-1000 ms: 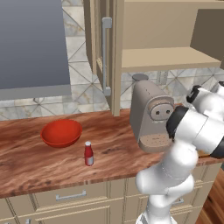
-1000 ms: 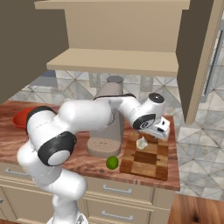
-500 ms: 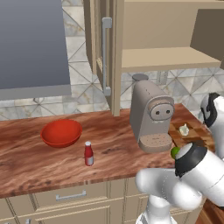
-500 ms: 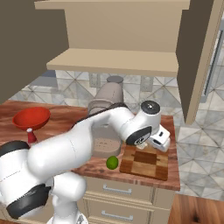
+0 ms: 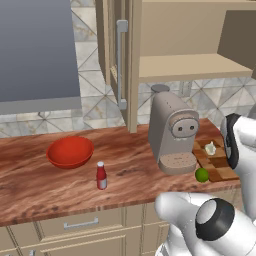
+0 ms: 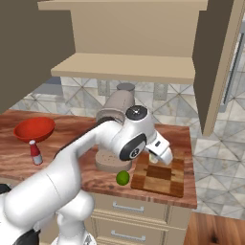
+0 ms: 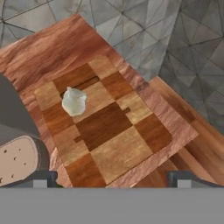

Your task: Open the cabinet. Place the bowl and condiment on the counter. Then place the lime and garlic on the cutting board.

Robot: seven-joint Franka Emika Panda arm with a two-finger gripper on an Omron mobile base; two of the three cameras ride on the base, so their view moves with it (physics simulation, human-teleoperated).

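Claw point(image 7: 107, 177) lifted off garlic point(image 7: 73, 101), empty, spread wide; bulb tip up on cutting board point(image 7: 131, 153).

one bowl point(image 5: 70, 151), one condiment point(image 5: 101, 175), one lime point(image 5: 201, 174), one garlic point(image 7: 74, 101), one cutting board point(image 7: 114, 144)

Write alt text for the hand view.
A small lumpy whitish garlic bulb sits on a checkered light-and-dark wooden cutting board, which lies on a reddish-brown wood-grain counter. Two dark fingers stand wide apart at the bottom.

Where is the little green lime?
The lime sits on the counter, just left of the cutting board's front left corner, right in front of the coffee machine.
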